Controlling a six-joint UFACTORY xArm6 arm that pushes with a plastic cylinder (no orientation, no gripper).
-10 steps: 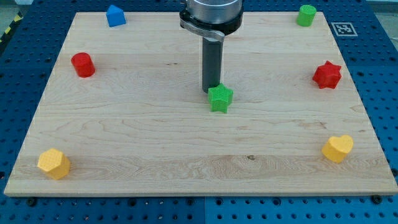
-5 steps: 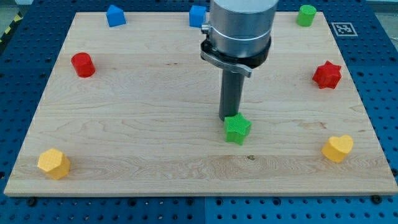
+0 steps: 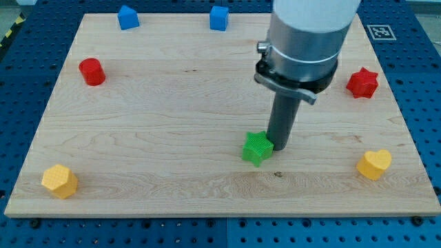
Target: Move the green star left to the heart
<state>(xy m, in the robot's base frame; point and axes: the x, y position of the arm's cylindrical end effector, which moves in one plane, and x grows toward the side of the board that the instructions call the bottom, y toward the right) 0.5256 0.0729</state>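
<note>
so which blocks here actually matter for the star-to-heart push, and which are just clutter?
In the job: green star, yellow heart, my tip touching the star's right side.

Lying about: red star, red cylinder, two blue blocks, yellow hexagonal block.

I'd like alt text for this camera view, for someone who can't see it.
A robot arm's dark rod has my tip touching the right side of a green star near the middle of a wooden board. A yellow heart lies at the view's lower right; red, blue and yellow blocks sit around the edges.
</note>
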